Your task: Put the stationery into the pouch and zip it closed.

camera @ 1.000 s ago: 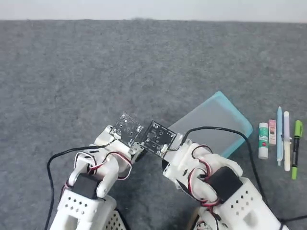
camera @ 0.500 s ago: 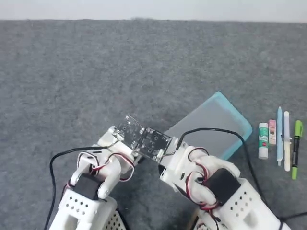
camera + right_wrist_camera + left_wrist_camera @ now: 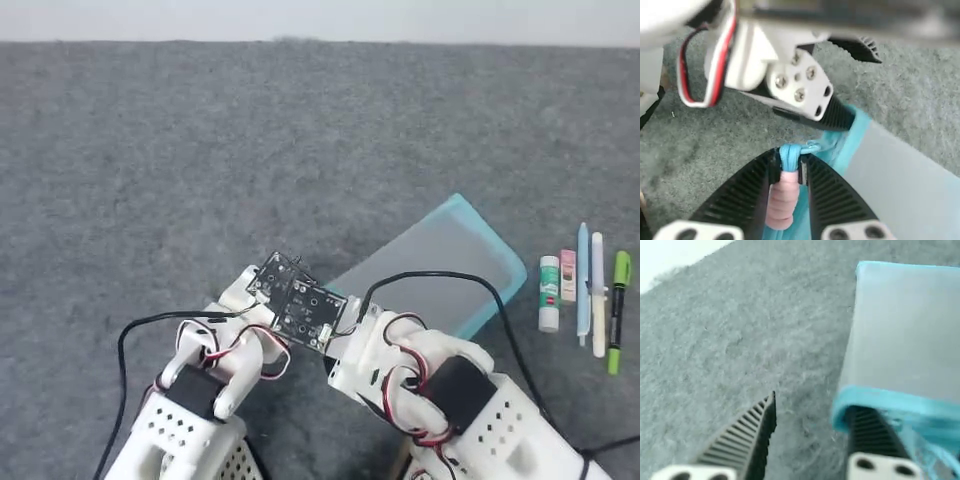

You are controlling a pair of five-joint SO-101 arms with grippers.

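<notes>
Pouch (image 3: 900, 170) pull tab (image 3: 783, 197), blue and pink, is pinched tight in the right gripper (image 3: 790, 160); the left gripper (image 3: 810, 425) gapes open, one finger at the pouch's blue rim. In the high view the pouch lies right of centre, stationery (image 3: 585, 295) just beside it at the right edge.

The pouch (image 3: 440, 262) lies slantwise on the table (image 3: 200, 150), right of centre. Near its right, side by side, lie a glue stick (image 3: 548, 293), an eraser (image 3: 568, 276), two pens (image 3: 583, 283) and, outermost, a marker (image 3: 618, 310). At the pouch's near-left end, the zip pull (image 3: 782, 200) sits pinched in the right gripper (image 3: 789, 161). The left gripper (image 3: 815, 410) stands spread just beside, one finger against the pouch's edge.
</notes>
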